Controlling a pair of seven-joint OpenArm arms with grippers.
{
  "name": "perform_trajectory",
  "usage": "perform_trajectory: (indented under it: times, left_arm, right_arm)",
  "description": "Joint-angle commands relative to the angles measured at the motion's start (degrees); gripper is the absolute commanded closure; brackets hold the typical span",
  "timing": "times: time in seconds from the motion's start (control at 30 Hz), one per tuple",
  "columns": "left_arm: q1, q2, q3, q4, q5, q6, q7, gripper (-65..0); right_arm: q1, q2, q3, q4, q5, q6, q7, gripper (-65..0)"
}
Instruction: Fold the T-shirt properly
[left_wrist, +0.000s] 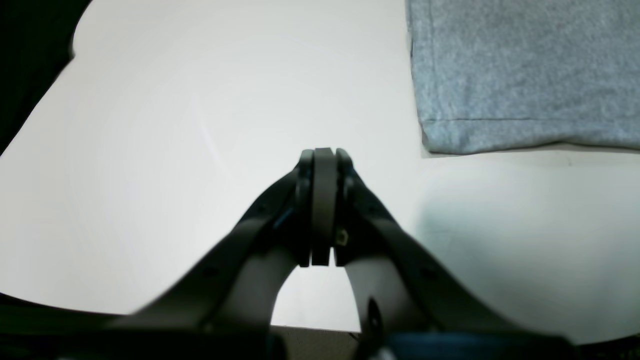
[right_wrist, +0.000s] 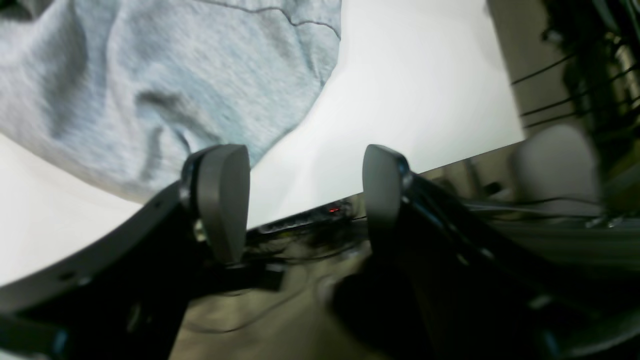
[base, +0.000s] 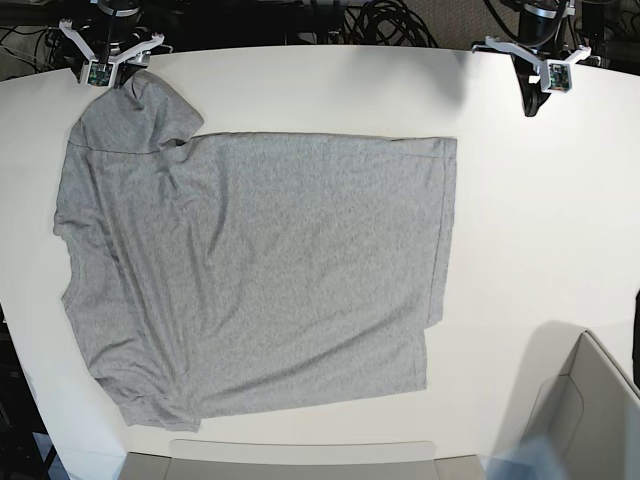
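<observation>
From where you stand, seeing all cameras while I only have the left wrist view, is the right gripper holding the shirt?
Observer: No. The right gripper is open, with nothing between its jaws.
Operator: Where is the cloth relative to it?
Observer: The T-shirt has a bunched sleeve right by that gripper, near the table's far corner.
Operator: Anything else on the table?
Observer: A cardboard box sits at the near edge on the left arm's side.

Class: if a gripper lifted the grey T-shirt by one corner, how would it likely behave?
The T-shirt would probably droop limply: it lies flat with soft wrinkles and a rumpled sleeve. It likely weighs little, being a thin layer on the table. Pushed, it would probably bunch rather than slide whole.
</observation>
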Motion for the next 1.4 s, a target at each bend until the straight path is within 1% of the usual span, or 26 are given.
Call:
perform_trajectory:
  times: [0.0,0.07,0.13,0.2,0.27,0.33,0.43,0.57,0.63,0.67,0.7,0.73,0.83,0.9,0.97,1.03,1.1,1.13,1.2,1.3,1.33,1.37]
  left_arm:
    - [0.6,-0.4,-0.4,0.9,0.2,0.2,-1.8,-0.4]
    - [0.6,-0.5,-0.5,0.9,0.2,0.2,-1.9,-0.4]
    - [0.6,-0.6,-0.5,0.9,0.2,0.2,-1.9,-0.4]
    - [0.6,-0.6,-0.5,0.9,0.2,0.2,-1.9,-0.5]
    - [0.6,-0.6,-0.5,0.9,0.2,0.2,-1.9,-0.5]
    - [0.6,-0.7,-0.5,0.9,0.2,0.2,-1.9,-0.5]
    - [0.6,-0.8,-0.4,0.9,0.2,0.2,-1.9,-0.5]
    - [0.6,-0.8,-0.4,0.9,0.2,0.2,-1.9,-0.5]
    - [0.6,-0.9,-0.4,0.9,0.2,0.2,-1.9,-0.5]
    - [0.6,-0.9,-0.4,0.9,0.2,0.2,-1.9,-0.5]
    - [0.6,-0.9,-0.4,0.9,0.2,0.2,-1.9,-0.5]
    - [0.6,-0.9,-0.4,0.9,0.2,0.2,-1.9,-0.5]
    - [0.6,-0.9,-0.3,0.9,0.2,0.2,-1.8,-0.5]
    - [0.6,-0.9,-0.3,0.9,0.2,0.2,-1.7,-0.5]
    - [0.6,-1.1,-0.3,0.9,0.2,0.2,-1.6,-0.5]
    - [0.6,-2.0,-0.3,0.9,0.2,0.2,-1.5,-0.5]
    - [0.6,-2.0,-0.3,0.9,0.2,0.2,-1.5,-0.5]
    - [0.6,-2.0,-0.4,0.9,0.2,0.2,-1.5,-0.5]
    - [0.3,-2.0,-0.4,0.9,0.2,0.2,-1.5,-0.5]
    - [-0.5,-2.0,-0.2,0.9,0.2,0.2,-1.4,-0.5]
    - [-0.5,-2.0,-0.2,0.9,0.2,0.2,-1.4,-0.5]
    - [-0.6,-2.0,-0.2,0.9,0.2,0.2,-1.4,-0.5]
  right_arm:
    - [-0.3,0.3,0.4,1.2,2.5,-0.5,1.2,-35.7]
    - [0.5,0.6,0.7,1.3,11.6,-1.9,1.3,-35.8]
    - [1.0,3.0,0.7,1.3,19.1,-4.3,1.3,-35.8]
    - [0.9,4.9,0.7,1.3,24.4,-7.0,1.3,-36.0]
    - [1.2,5.5,0.8,1.3,27.4,-9.0,1.6,-37.8]
    - [1.5,5.4,2.5,1.3,29.5,-10.0,1.7,-39.9]
    - [4.2,4.2,5.6,0.4,33.7,-9.9,1.4,-40.1]
    - [6.5,4.3,6.9,-0.5,39.3,-9.9,1.5,-40.1]
    - [7.4,4.5,6.8,-0.6,41.4,-9.6,1.4,-40.1]
    - [8.0,4.3,6.8,-0.6,42.7,-8.8,1.4,-40.1]
    - [8.5,4.0,6.9,-0.7,44.1,-7.8,1.4,-40.1]
    - [8.7,3.5,6.9,-0.8,45.3,-7.4,1.4,-40.1]
    - [9.1,2.0,7.4,-3.1,48.5,-7.3,1.6,-40.1]
    - [10.2,1.2,8.8,-5.2,50.5,-7.1,1.5,-40.1]
    - [10.8,-0.1,11.4,-7.6,53.9,-7.0,1.5,-40.1]
    - [10.8,-0.5,14.3,-8.7,57.7,-6.6,1.4,-40.1]
    - [10.6,-1.1,16.2,-8.9,60.6,-4.1,1.4,-40.1]
    - [10.6,-1.2,16.9,-8.8,61.1,-3.0,1.4,-40.1]
    - [10.8,-1.1,18.4,-9.2,62.0,-2.1,0.7,-40.1]
    - [13.2,-0.8,19.1,-11.6,64.0,-1.4,-3.1,-40.1]
    - [14.0,-0.8,19.1,-12.9,64.5,-0.5,-4.1,-40.1]
    - [14.7,-0.8,19.1,-14.1,64.5,1.0,-4.8,-40.1]
